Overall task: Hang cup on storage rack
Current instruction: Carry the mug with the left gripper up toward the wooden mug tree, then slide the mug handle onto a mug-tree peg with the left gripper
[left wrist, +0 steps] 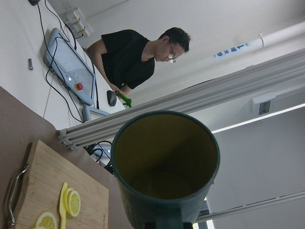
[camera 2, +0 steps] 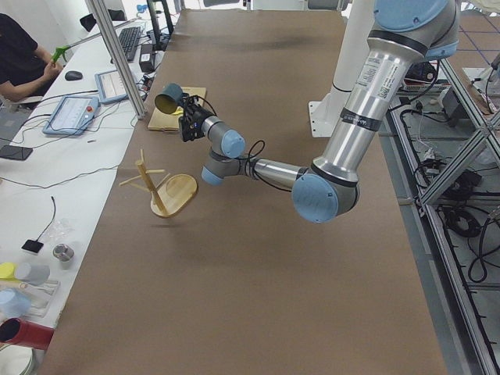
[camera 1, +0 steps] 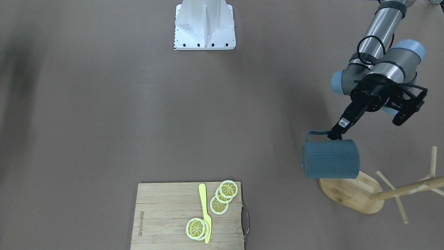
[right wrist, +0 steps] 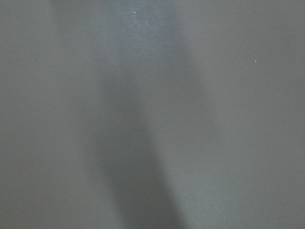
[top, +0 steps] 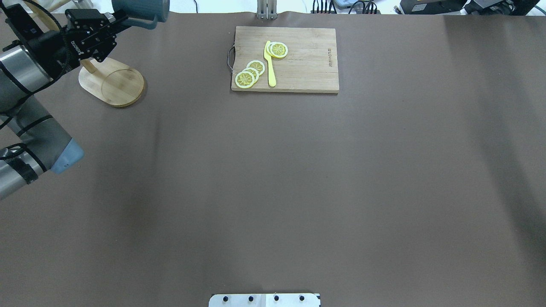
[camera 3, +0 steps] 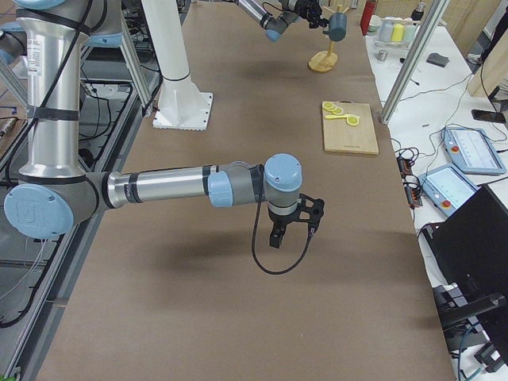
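Note:
The cup (camera 1: 329, 158), a dark blue-grey mug, hangs on its side in the air, held by its loop handle (camera 1: 317, 133) in my left gripper (camera 1: 334, 134), which is shut on it. It hovers beside the storage rack's oval base (camera 1: 350, 194); the rack's pole (camera 1: 406, 190) and pegs lie to the side. The left wrist view looks into the cup's mustard-yellow inside (left wrist: 164, 160). In the overhead view the cup (top: 143, 9) is at the top edge, higher in the picture than the rack base (top: 113, 81). My right gripper (camera 3: 292, 230) hangs over the table far from both; it is open.
A rectangular cutting board (camera 1: 163, 215) with lemon slices (camera 1: 228, 189) and a yellow knife (camera 1: 205, 211) lies at the table's operator side. The robot's white base (camera 1: 204, 27) stands mid-table. An operator (left wrist: 136, 57) sits beyond the table edge.

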{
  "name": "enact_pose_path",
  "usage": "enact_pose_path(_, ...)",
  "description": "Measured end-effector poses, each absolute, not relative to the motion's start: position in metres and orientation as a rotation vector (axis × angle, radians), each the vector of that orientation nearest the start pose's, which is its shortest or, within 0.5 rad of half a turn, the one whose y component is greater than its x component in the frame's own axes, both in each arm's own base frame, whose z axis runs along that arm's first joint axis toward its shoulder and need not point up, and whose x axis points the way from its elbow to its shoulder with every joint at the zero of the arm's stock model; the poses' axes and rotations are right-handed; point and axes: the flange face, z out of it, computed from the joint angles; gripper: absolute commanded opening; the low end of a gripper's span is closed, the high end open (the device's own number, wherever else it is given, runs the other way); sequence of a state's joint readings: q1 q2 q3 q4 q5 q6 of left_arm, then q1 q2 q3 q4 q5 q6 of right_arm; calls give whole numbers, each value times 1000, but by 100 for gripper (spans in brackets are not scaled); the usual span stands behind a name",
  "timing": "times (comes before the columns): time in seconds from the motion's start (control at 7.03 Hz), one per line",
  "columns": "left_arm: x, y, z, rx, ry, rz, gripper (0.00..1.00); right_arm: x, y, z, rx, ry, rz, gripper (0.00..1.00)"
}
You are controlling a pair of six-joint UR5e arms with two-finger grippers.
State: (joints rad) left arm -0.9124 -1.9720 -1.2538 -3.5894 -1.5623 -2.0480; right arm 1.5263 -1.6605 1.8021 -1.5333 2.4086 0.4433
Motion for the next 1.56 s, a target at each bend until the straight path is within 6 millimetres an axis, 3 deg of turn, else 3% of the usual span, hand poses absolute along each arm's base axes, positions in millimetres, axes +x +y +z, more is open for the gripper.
enact_pose_path(0.28,247,-551,408,379,2299,-982,0,39,-463,574,-33,-857,299,100)
enact_pose_path(0.57,242,-555,416,324,2375,-1124,0,39,-462,568,-28,-860,307,100)
enact_pose_path(1.14,258,-548,436,279,2385,-1255,0,39,-461,564,-24,-862,311,100)
enact_pose_path(1.56,263,-554,455,238,2356,-1317,0,38,-461,563,-22,-862,310,100)
